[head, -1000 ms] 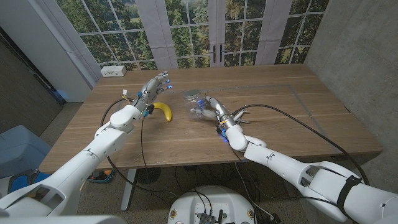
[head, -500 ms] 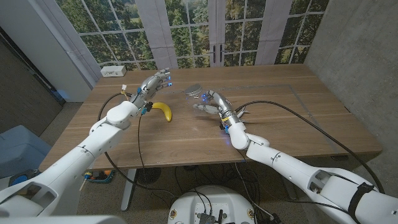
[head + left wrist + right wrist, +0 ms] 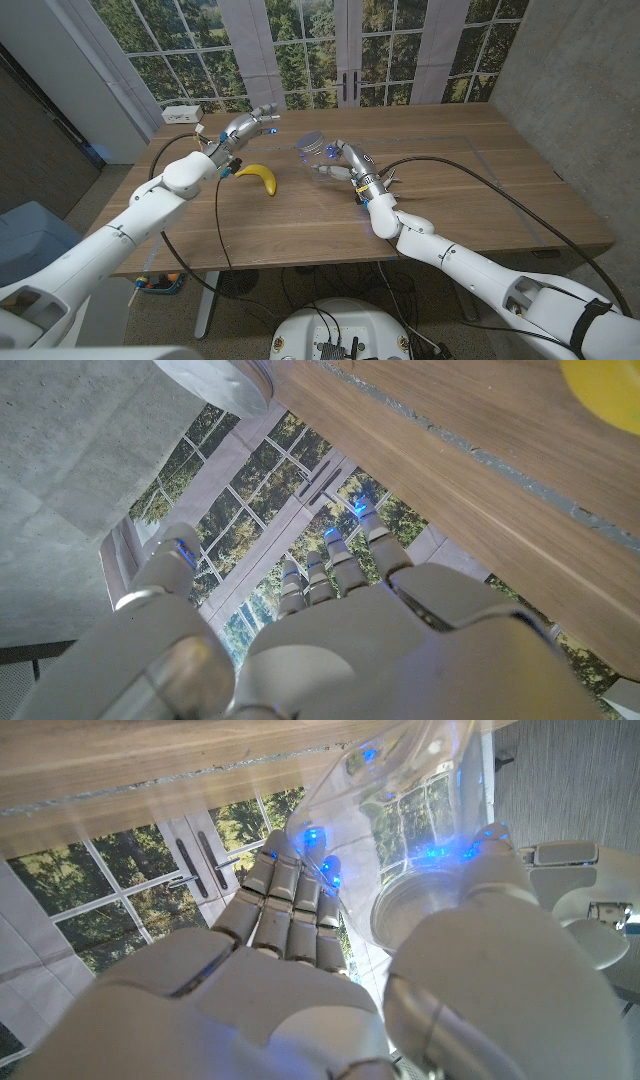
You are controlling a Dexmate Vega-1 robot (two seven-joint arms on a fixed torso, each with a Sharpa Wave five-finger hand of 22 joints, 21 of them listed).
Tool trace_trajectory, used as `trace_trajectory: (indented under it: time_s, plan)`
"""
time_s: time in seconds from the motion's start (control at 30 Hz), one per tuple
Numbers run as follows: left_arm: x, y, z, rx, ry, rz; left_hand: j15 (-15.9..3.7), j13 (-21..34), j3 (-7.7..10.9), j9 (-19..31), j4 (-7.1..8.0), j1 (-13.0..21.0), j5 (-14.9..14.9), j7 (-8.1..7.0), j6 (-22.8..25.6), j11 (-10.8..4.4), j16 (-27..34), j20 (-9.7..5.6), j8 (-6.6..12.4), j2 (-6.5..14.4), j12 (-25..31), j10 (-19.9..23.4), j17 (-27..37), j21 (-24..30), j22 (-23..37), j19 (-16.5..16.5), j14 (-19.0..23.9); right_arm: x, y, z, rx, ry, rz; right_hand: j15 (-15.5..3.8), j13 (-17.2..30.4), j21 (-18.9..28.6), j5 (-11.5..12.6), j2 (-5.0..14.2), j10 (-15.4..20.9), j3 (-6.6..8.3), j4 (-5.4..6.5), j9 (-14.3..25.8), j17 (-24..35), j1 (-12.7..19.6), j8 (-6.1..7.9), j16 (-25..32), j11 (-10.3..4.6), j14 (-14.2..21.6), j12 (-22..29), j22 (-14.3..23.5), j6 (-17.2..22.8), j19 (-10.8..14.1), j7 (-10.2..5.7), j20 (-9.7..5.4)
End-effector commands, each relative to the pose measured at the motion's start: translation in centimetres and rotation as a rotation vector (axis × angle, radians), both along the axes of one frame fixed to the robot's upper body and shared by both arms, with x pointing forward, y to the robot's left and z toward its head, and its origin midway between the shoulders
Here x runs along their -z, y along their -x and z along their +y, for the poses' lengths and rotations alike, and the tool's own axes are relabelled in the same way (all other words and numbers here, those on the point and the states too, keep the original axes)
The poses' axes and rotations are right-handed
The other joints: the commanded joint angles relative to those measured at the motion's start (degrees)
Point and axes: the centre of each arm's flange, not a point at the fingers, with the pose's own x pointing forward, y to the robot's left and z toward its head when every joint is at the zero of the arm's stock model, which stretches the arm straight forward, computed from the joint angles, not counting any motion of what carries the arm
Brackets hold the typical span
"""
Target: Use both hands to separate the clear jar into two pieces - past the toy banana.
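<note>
Head view: my right hand (image 3: 345, 163) holds the clear jar (image 3: 314, 150) lifted off the tabletop (image 3: 450, 190), beyond and right of the toy banana (image 3: 257, 177). My left hand (image 3: 243, 128) hovers just left of the jar, fingers (image 3: 330, 555) spread, holding nothing. The jar looks whole; gripping its lid and pulling it apart remain

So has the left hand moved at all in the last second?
Yes. The left hand has travelled away from the robot, toward the far edge of the table. It now sits beyond the toy banana, clear of it rather than over it.
</note>
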Motion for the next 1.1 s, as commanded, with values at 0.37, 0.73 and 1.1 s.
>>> trace_trajectory:
  time_s: [0.37, 0.73, 1.1]
  plan:
    - [-2.1, 1.8, -1.0, -0.036, -0.249, -0.059, -2.85, 0.9, -0.32, 0.2, 0.24, 5.9, -0.1, -6.94, 0.6, 0.07, 1.0, -1.66, 0.66, -2.8, 0.5, 1.0, 0.9, 0.7, 0.3, 2.4, 2.3, -1.0, 0.7, 0.7, 0.089, 0.087, -0.044, -14.67, 14.3, 1.0, 0.7, 12.08, 16.5, 2.97, 0.02, 1.3, 1.1, 9.7, 3.16, -0.8, -16.72, 6.4, 1.3, 0.2, 21.7, 0.4, -12.16, -1.13]
    - [-2.9, 1.2, -1.4, 0.013, -0.351, 0.004, -0.20, 1.2, -0.14, 0.3, 0.37, 12.8, 0.6, -7.03, 0.8, 0.13, -0.5, -2.19, 0.68, -4.1, 0.3, -0.2, 0.7, 0.3, 0.3, 2.1, -1.4, -1.5, 1.1, 0.7, 0.112, 0.102, -0.090, -14.69, 14.4, 1.5, 0.8, 12.03, 16.5, 3.02, 0.09, 1.5, 1.7, 9.6, 3.26, -1.2, -16.78, 6.5, 1.4, 0.3, 21.6, 0.1, -12.47, -1.13]
    - [-3.0, 0.7, -1.7, 0.022, -0.373, 0.016, 0.34, 1.1, -3.69, 0.3, 0.81, 13.7, 2.5, -6.90, 0.8, 0.11, -0.7, -2.84, 0.42, -7.9, 0.3, -0.1, 0.4, 0.3, 0.1, 3.1, -2.4, -1.6, 1.3, 1.0, 0.118, 0.117, -0.126, -14.74, 14.4, 2.0, 0.9, 12.01, 16.6, 3.13, 0.09, 1.3, 2.3, 9.5, 3.29, -1.8, -16.82, 6.6, 1.3, 0.3, 21.8, -0.2, -12.47, -1.13]
